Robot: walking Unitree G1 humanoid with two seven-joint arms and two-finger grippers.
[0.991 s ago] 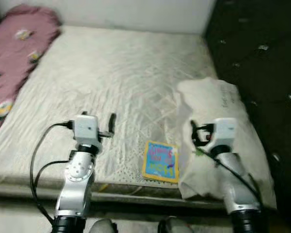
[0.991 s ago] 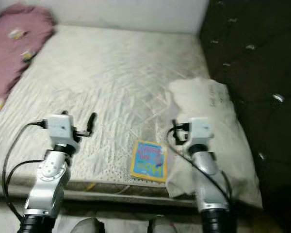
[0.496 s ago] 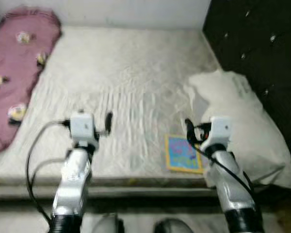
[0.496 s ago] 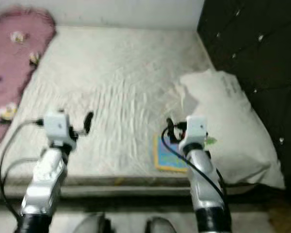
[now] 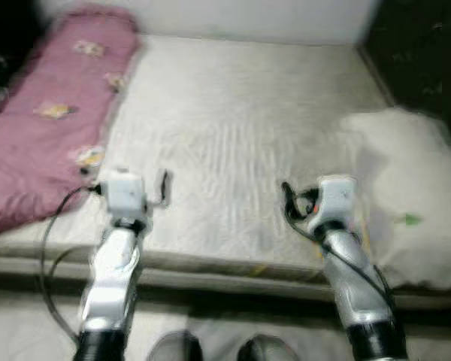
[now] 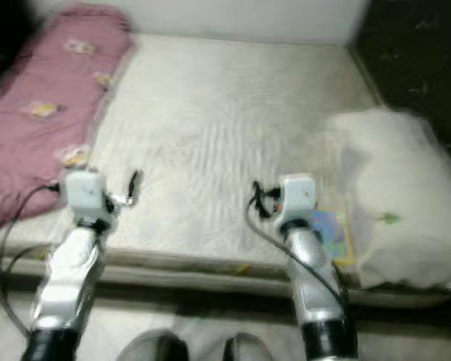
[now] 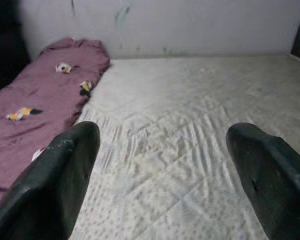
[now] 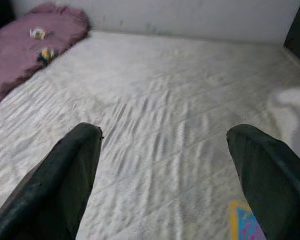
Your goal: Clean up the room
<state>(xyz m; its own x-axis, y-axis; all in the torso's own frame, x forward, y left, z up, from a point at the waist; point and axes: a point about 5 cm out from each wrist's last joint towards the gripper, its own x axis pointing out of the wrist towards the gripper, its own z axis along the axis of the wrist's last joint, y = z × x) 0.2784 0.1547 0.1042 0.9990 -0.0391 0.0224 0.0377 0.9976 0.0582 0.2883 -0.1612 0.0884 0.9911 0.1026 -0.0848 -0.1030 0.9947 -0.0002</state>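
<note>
Mattress [image 5: 233, 128], book [image 6: 332, 229] beside pillow [image 6: 395, 203], purple blanket [image 5: 45, 120]

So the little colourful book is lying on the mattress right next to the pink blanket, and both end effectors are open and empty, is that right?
Not quite. The colourful book lies beside the white pillow, on the opposite side of the mattress from the pink blanket, as the right eye view shows. The rest holds: the left end effector and the right end effector are both open and empty.
</note>
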